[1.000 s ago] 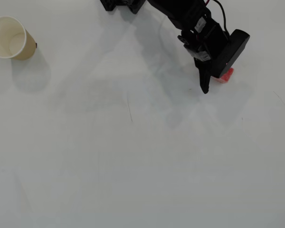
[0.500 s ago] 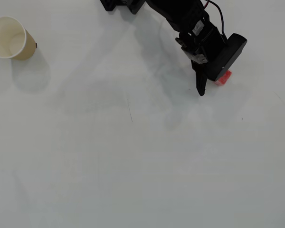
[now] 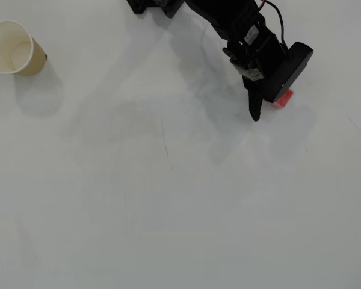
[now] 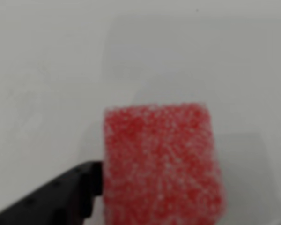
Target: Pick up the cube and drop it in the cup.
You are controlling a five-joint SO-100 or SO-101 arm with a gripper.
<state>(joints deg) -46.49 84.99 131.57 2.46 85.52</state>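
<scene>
The red speckled cube lies on the white table at the upper right of the overhead view, mostly hidden under the black gripper. In the wrist view the cube fills the lower middle, blurred and very near. One black finger touches its left side; no finger shows on its right side, so the jaws stand open beside it. The tan paper cup stands upright at the far upper left of the overhead view, its white inside showing, far from the gripper.
The arm's black links come in from the top edge of the overhead view. The white table shows only faint scuff marks and the arm's shadow.
</scene>
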